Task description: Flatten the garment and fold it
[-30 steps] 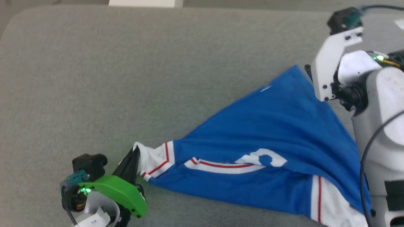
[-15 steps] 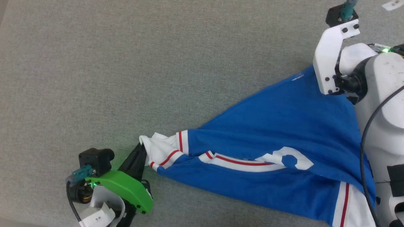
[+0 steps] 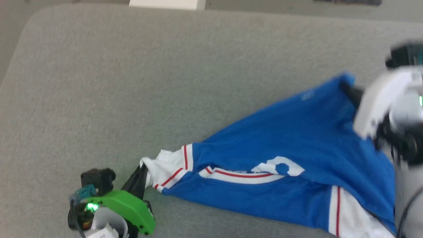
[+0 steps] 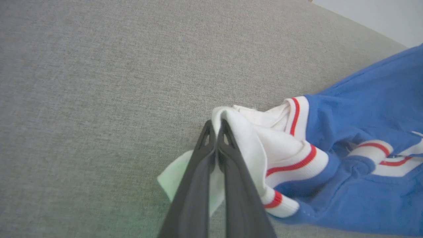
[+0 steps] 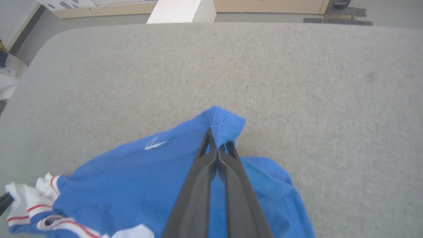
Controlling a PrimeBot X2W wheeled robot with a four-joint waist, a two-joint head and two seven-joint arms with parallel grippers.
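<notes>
The garment (image 3: pixel 290 142) is a bright blue T-shirt with white sleeves and red-and-white trim, stretched in a rough triangle across the grey padded table (image 3: pixel 132 82). My left gripper (image 3: pixel 143 169) is shut on the white sleeve at the garment's (image 4: pixel 287 155) left end; in the left wrist view the gripper (image 4: pixel 216 127) pinches that sleeve's edge between closed fingers. My right gripper (image 5: pixel 218 137) is shut on a blue hem corner of the garment (image 5: pixel 132 178) at the far right. In the head view the right arm (image 3: pixel 393 102) is blurred.
The table's rounded far edge (image 5: pixel 211 26) lies beyond the garment, with floor, a pale box (image 5: pixel 180 10) and a wooden board past it. Bare grey surface spreads to the left and far side of the garment.
The right gripper has closed on the blue hem corner, which it was reaching with open fingers. The head camera shifted between frames. The left gripper keeps its hold on the sleeve.
</notes>
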